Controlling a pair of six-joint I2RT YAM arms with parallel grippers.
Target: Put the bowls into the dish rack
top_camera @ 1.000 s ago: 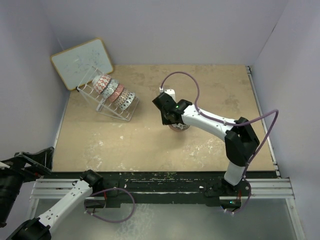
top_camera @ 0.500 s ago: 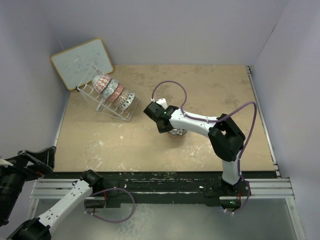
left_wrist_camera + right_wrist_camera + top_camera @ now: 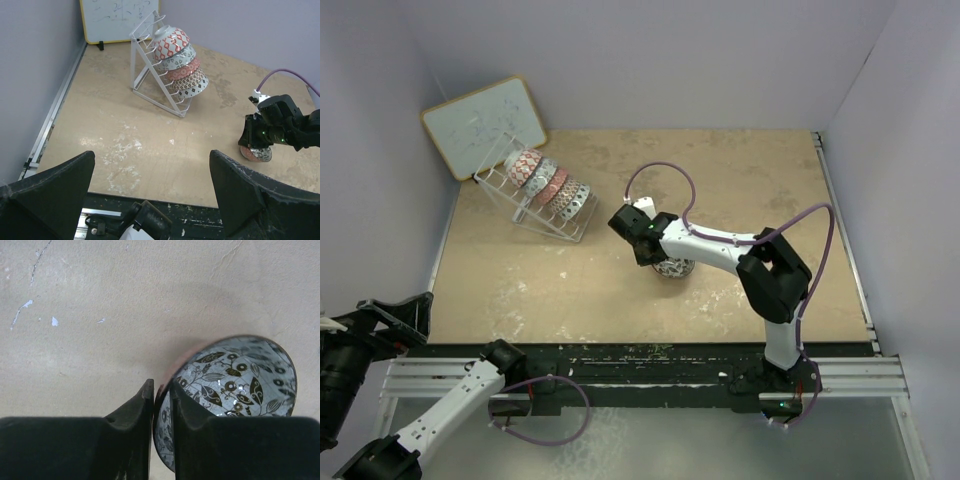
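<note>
My left hand (image 3: 152, 167) is spread wide, holding nothing; the dish rack (image 3: 530, 218), far left on the worktop (image 3: 750, 180), carries five bowls (image 3: 548, 184) on edge; my right hand (image 3: 161, 390) is narrowed onto the rim of the sixth bowl (image 3: 235, 385) at worktop centre.

The bowl (image 3: 676, 268) lies partly hidden beneath the right claw (image 3: 161, 388) (whiteboard (image 3: 120, 20) scribbles too small to read).
</note>
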